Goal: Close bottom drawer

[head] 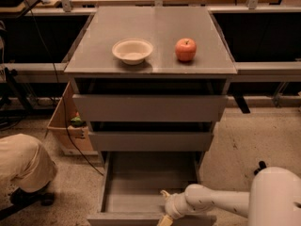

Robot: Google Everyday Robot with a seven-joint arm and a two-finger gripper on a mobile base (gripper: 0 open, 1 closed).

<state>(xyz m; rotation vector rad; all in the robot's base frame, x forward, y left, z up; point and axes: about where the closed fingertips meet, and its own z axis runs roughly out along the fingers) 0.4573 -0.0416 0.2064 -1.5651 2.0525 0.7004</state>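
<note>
The bottom drawer (141, 182) is the lowest of three grey drawers in the cabinet and stands pulled far out, its shallow grey inside showing nothing in it. Its low front panel (122, 218) runs along the bottom edge of the view. My gripper (164, 211) reaches in from the lower right on a white arm and sits at the drawer's front panel, right of its middle, with one tan fingertip (163, 220) at the panel's top edge. The middle drawer (150, 141) and the top drawer (150, 108) stick out a little.
A cream bowl (133, 50) and a red apple (186, 49) stand on the cabinet top. A cardboard box (68, 126) sits on the floor to the cabinet's left. A person's knee in tan trousers (21, 166) is at the lower left. Benches run behind.
</note>
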